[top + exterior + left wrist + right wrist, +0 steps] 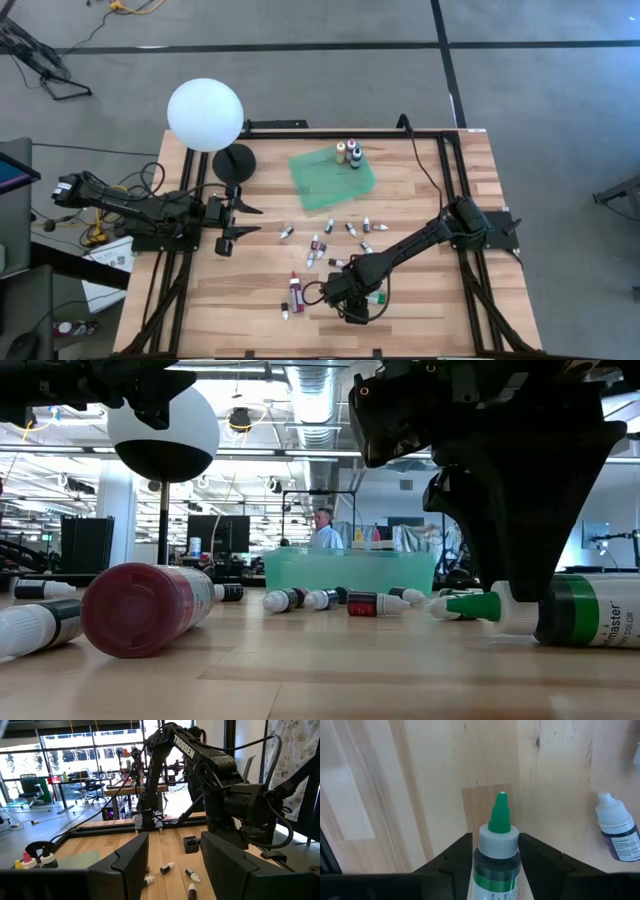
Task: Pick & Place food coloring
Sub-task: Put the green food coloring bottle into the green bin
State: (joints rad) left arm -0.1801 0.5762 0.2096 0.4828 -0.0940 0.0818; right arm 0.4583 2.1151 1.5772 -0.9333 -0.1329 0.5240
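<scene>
**woodgrain_fan:** Closest to the lens is a fat red bottle (145,610) lying on its side on the pale wooden plank surface (420,310), more small dropper bottles (318,246) scattered mid-surface, three upright on the flat green tray (320,178).

**armwatcher:** Right gripper (495,851) is down low, fingers snug either side of the green-tipped bottle (496,850). Left gripper (243,220) waits part open, holding nothing, beside the white globe lamp (205,115). Open-plan office behind, a person (323,528) standing.

Green-tipped bottle (496,855) cut off below

Green-capped bottle (496,855), pale wood table (420,780)
</scene>
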